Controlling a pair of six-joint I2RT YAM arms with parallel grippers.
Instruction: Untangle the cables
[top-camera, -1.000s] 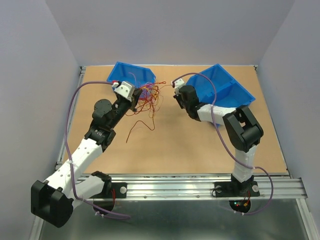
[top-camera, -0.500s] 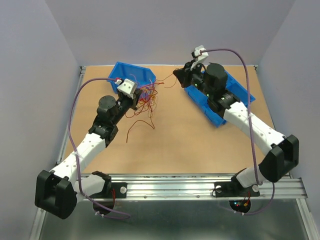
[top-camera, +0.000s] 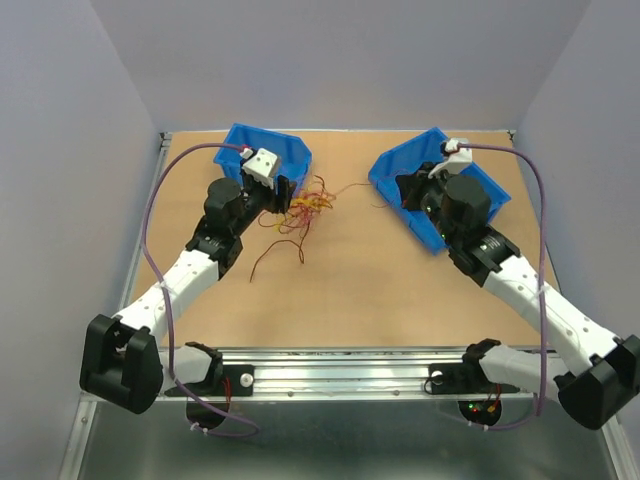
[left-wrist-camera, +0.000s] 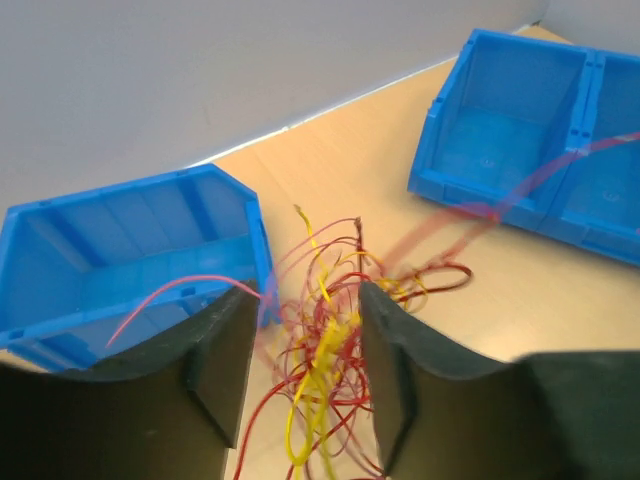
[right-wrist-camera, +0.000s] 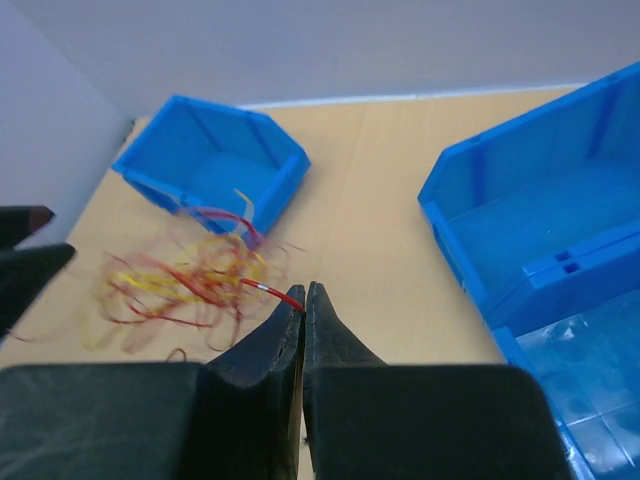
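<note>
The cables (top-camera: 300, 212) are a loose tangle of thin yellow, orange and dark red wires dropping from my left gripper, just right of the left blue bin (top-camera: 262, 145). My left gripper (top-camera: 287, 198) hangs over the tangle's left side. In the left wrist view the left gripper (left-wrist-camera: 305, 330) is open, the cables (left-wrist-camera: 325, 360) below and between its fingers (left-wrist-camera: 215, 370). My right gripper (right-wrist-camera: 303, 292) is shut on the end of one red cable (right-wrist-camera: 265, 288), which runs back toward the tangle (right-wrist-camera: 185, 280). From above, the right gripper (top-camera: 400, 190) sits at the right bin's left edge.
A larger blue bin (top-camera: 482, 185) with a divider stands at the back right; its wall (right-wrist-camera: 470, 270) is close beside the right fingers. Grey walls enclose the table on three sides. Purple arm cables loop over both arms.
The left gripper has opened and let the tangle go. The right arm has swung back to the right bin's edge, still pinching a red cable, and the tangle has spread rightward.
</note>
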